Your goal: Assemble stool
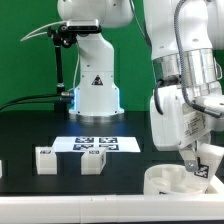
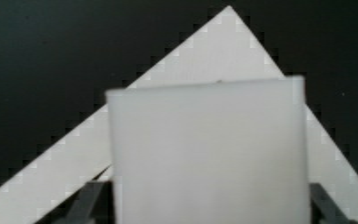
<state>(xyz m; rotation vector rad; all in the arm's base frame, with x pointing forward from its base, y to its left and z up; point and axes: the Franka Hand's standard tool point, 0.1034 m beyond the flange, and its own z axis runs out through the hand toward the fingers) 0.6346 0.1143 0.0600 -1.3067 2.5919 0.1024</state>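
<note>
My gripper (image 1: pixel 200 158) is at the exterior view's lower right, shut on a white blocky stool leg (image 1: pixel 204 167) with a square tag. It holds the leg tilted over the exterior view's right part of the round rimmed seat disc (image 1: pixel 163 181). Whether the leg touches the seat I cannot tell. In the wrist view the held leg (image 2: pixel 202 140) fills the middle between my dark fingers (image 2: pixel 98 200); my gripper (image 2: pixel 206 208) is closed on it. Behind it is a blurred white triangular shape (image 2: pixel 220 50). Two more legs (image 1: pixel 45 160) (image 1: pixel 92 160) stand on the table at the left.
The marker board (image 1: pixel 95 143) lies flat in front of the robot base (image 1: pixel 95 90). A small white piece (image 1: pixel 2 168) shows at the exterior view's left edge. The table is black, with a green backdrop behind.
</note>
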